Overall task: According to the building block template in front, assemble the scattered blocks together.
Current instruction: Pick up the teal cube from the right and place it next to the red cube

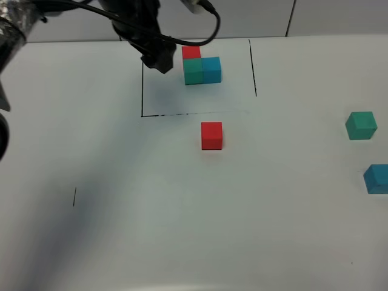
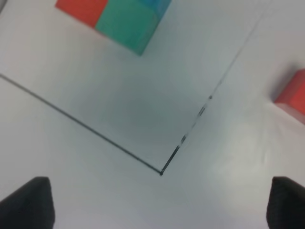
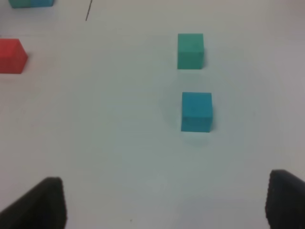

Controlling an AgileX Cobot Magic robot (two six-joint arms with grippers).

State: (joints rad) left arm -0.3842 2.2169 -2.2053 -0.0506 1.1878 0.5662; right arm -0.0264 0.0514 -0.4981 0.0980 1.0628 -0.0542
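Note:
The building block template (image 1: 202,68) is an L of red, teal-green and blue cubes inside a thin black frame line (image 1: 142,91) at the table's back. My left gripper (image 1: 160,62) hovers just left of it, over the framed area. In the left wrist view that gripper (image 2: 159,210) is open and holds nothing, with the frame's corner (image 2: 161,172) below it. The scattered red block (image 1: 211,135) lies in front of the frame. The teal-green block (image 1: 361,125) and blue block (image 1: 377,179) sit far right. My right gripper (image 3: 164,205) is open, short of the blue block (image 3: 196,111) and teal-green block (image 3: 190,50).
A short black mark (image 1: 74,196) is drawn on the white table at the left. The left arm's cables (image 1: 200,36) hang over the back edge near the template. The blue block lies at the right border of the exterior view.

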